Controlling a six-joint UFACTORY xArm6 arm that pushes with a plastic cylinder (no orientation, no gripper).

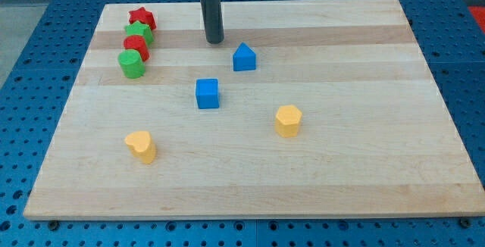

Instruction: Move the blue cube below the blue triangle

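The blue cube [207, 93] sits near the middle of the wooden board [364, 148]. The blue triangle [244, 57] lies above it and to its right, a small gap apart. My tip [215, 41] rests on the board above the cube and just left of the triangle, touching neither block. The dark rod rises from it out of the view's top.
A red star [142, 18], a green block [139, 32], a red block [136, 47] and a green block [131, 64] form a column at the top left. A yellow heart [142, 146] lies at lower left, a yellow hexagon [288, 120] right of centre.
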